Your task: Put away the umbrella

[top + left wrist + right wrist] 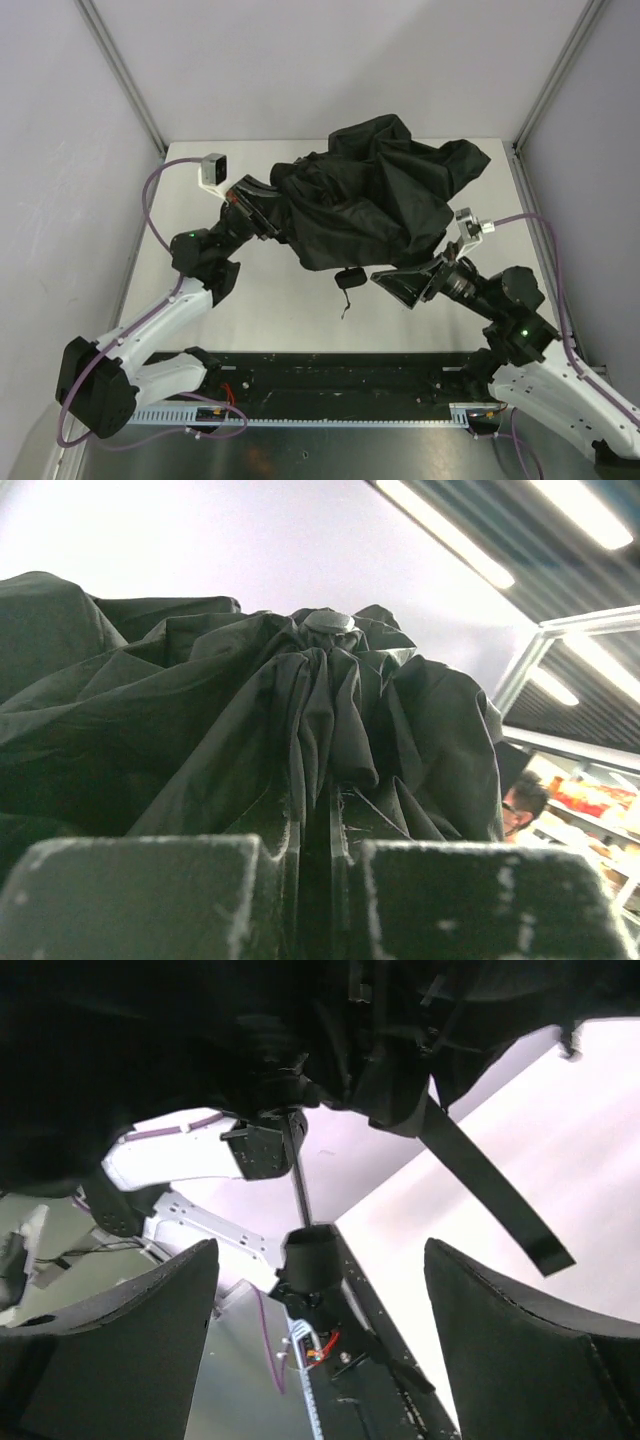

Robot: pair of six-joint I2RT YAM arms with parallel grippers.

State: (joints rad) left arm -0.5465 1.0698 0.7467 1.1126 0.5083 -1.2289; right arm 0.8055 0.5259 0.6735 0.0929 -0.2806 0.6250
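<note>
Table (260, 300): white surface, both arm bases bolted at its near edge.
Umbrella (375, 200): black fabric, bunched and crumpled, partly collapsed, over the middle of the table towards the far side, between the two arms. Whether any fabric touches the table cannot be told.
Left gripper (262, 200): at the left edge of the fabric. The left wrist view shows its fingers (140, 895) drawn close together, with a fold of the umbrella (300, 730) pinched in the narrow gap.
Right gripper (405, 285): just below the near right edge of the fabric. The right wrist view shows its fingers (120, 1340) spread wide, with nothing between them in contact.
Handle (350, 277): black, below the near edge of the fabric, on a thin shaft (297, 1175) running up under the canopy.
Strap (490, 1190): flat black tab, hanging loose from the underside.
Cord (347, 300): thin, black, trailing from the handle towards the near side.
Cap (328, 622): round tip at the top of the gathered fabric.
</note>
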